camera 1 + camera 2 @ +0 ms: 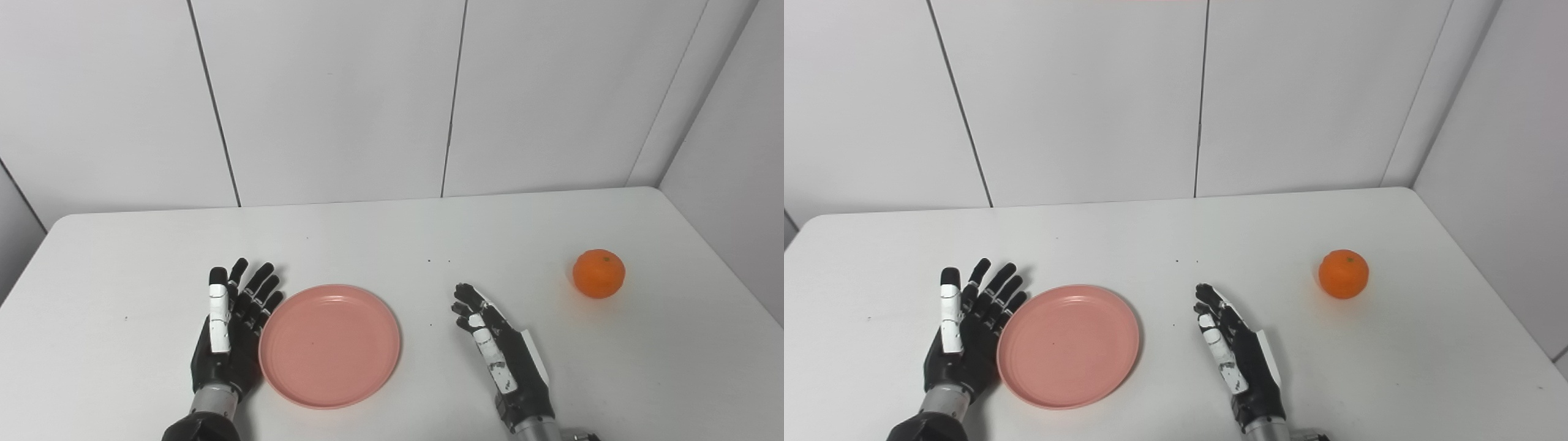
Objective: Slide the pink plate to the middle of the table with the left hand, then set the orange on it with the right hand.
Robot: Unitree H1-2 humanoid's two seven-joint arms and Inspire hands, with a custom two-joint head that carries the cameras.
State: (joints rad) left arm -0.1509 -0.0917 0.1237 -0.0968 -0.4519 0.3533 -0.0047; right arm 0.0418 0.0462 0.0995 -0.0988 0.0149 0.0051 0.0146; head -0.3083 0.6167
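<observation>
Though hands (pixel 229 331) idle: one plate (pixel 329 345), one orange (pixel 598 273).

you have the plate (pixel 329 345) lying flat on the table (pixel 380 239), left of centre and toward the near edge. your left hand (pixel 229 334) sits right against the plate's left rim, fingers spread and holding nothing. your right hand (pixel 499 352) rests to the right of the plate, apart from it, fingers loosely extended and empty. the orange (pixel 598 273) stands on the table farther right and a little behind the right hand, well apart from it, near the right edge.
</observation>
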